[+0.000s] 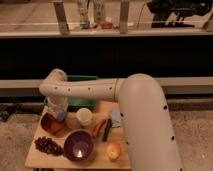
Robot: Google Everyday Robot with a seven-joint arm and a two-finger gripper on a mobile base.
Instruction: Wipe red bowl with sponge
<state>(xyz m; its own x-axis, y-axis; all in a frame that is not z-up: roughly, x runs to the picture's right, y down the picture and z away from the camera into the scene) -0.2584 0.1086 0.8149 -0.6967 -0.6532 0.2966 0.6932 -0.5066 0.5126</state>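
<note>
Jaws: cannot tell whether spread or pinching. The gripper hangs low at the right rim of the red bowl, and a pale blue patch at its tip is probably the sponge. The red bowl sits near the left edge of the bench, with the white cup just beside it and the grapes in front. Risks: an unbraced light bowl may skid off the edge or tip under a sideways wipe, a wide stroke may knock the cup, and a weak pinch may drop the sponge.
</note>
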